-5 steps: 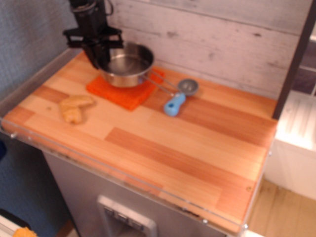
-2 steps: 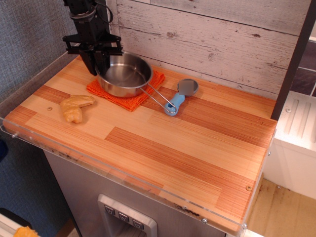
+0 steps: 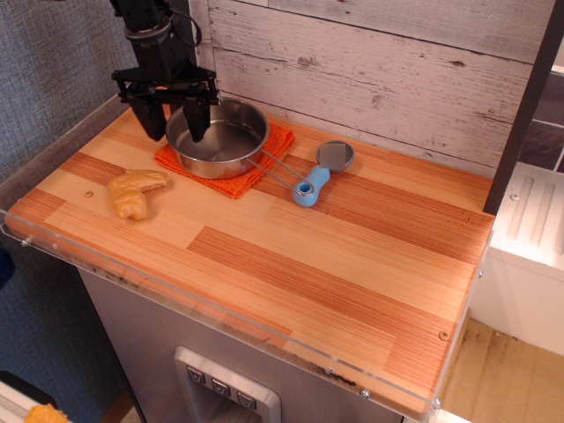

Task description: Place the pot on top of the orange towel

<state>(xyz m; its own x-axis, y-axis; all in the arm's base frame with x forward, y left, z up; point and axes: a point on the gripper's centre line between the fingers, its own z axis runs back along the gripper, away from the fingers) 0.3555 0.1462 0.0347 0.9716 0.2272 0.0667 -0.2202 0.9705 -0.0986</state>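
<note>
Since the earlier frames the pincer (image 3: 174,126) has let go of the pot (image 3: 218,137): a second ago its two fingers pinched the pot's left rim, and now they are spread wide, one finger outside the rim on the left and the other just over the inside of the bowl. The pot has also come down, from a tilted, carried pose to sitting level on the orange towel (image 3: 271,154).

The pot now rests on the towel, covering most of it; orange cloth shows past the pot on the right and along the front edge. Its thin wire handle points right and forward, ending at the blue-handled scoop (image 3: 315,177), which lies just beside the towel. Whether the handle's tip touches the scoop is hard to tell from this angle. A tan lump of food (image 3: 134,191) lies on the wooden surface (image 3: 352,264) to the left front, apart from the towel.

For the task, the change suggests the placing is essentially finished: the pot stands on the towel with nothing gripping it. What seems left is for the arm to rise clear. The inner finger looks close to the rim, so a straight upward lift would be the safer way out, since a sideways move might nudge the pot off-centre or drag the cloth beneath it.
</note>
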